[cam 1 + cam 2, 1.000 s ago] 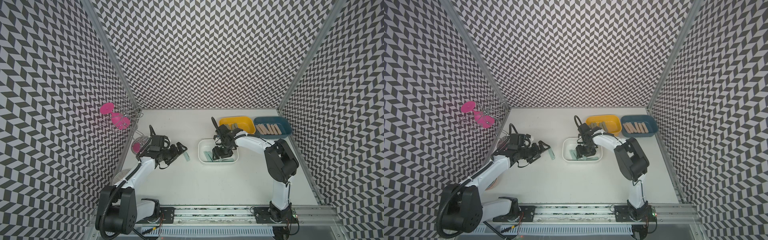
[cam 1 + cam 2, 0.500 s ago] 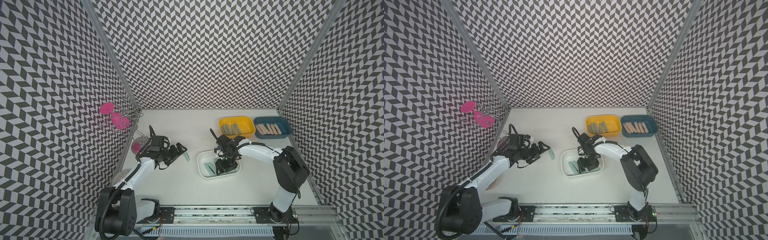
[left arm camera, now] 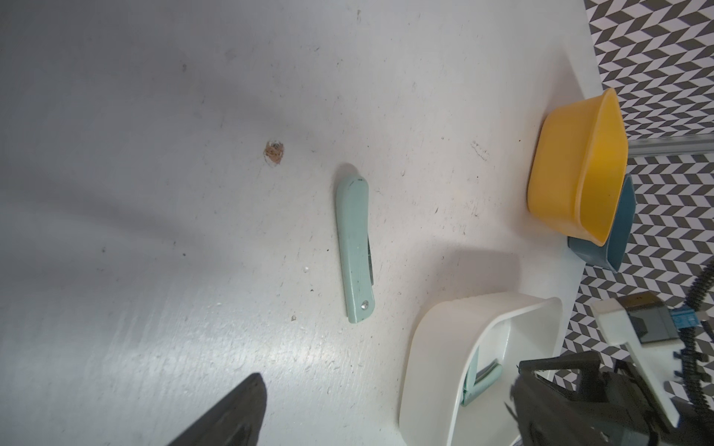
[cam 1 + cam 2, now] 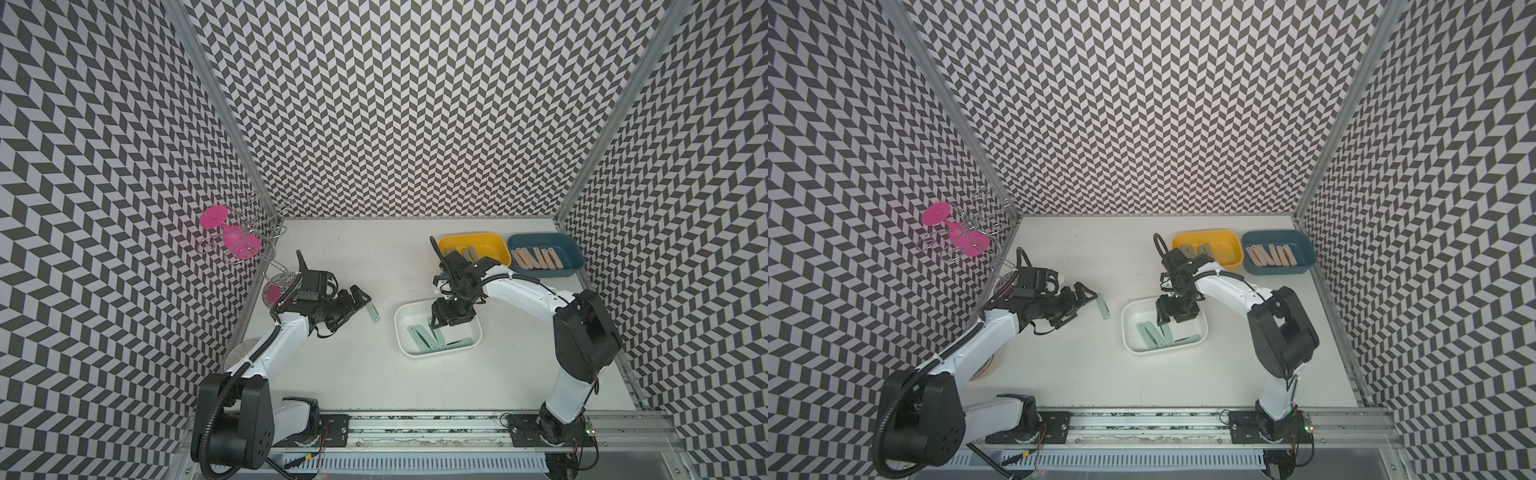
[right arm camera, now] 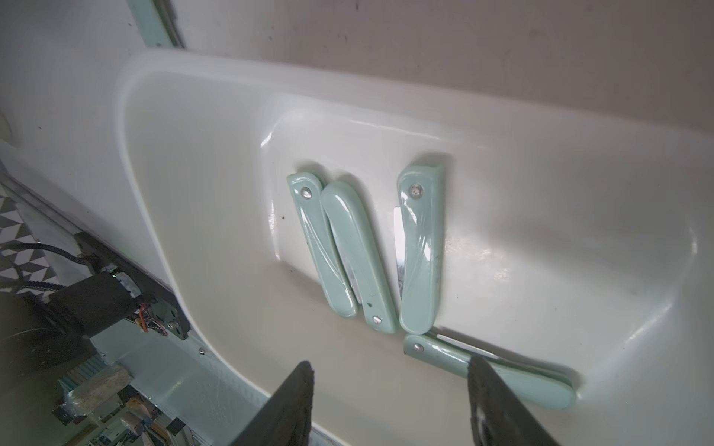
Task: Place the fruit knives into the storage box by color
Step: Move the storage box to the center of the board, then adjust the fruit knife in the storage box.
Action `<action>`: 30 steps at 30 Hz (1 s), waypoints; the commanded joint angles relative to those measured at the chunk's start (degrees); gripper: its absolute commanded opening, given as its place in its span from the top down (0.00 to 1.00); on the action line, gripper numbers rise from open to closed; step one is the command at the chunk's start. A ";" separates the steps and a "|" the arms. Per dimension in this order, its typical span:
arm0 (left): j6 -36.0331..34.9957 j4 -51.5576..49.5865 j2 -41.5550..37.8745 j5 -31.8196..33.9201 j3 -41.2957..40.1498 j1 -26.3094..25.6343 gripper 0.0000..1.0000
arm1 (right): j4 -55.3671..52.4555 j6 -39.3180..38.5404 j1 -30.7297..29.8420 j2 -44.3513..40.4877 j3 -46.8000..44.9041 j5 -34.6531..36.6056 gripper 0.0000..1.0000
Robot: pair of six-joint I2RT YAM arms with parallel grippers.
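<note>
Both top views take in the whole tabletop (image 4: 353, 374), with the white box (image 4: 398, 332) near its middle and the yellow box (image 4: 478, 240) and blue box (image 4: 569, 253) side by side at the far right. The left wrist view shows those two only side-on, their contents hidden. The right end effector (image 5: 390, 363) hangs inside the white box, jaws wide and empty. The left end effector (image 4: 362, 296) stands parted, holding nothing, and its wrist view catches both fingers. Four mint knives (image 5: 419, 251) lie in the white box, one partly behind a finger. A fifth mint knife (image 3: 355, 247) lies loose on the tabletop just beyond the left end effector.
</note>
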State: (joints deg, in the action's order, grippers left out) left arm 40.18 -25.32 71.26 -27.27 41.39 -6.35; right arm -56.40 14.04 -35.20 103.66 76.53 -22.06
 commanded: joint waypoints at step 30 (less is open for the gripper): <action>-2.48 -2.10 4.92 1.44 6.11 0.61 0.00 | -7.87 -1.91 -11.83 12.77 3.01 36.91 0.32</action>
State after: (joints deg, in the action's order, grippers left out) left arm 38.57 -27.18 75.50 -26.37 45.82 -6.31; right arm -62.81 9.72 -47.35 114.37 80.12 5.41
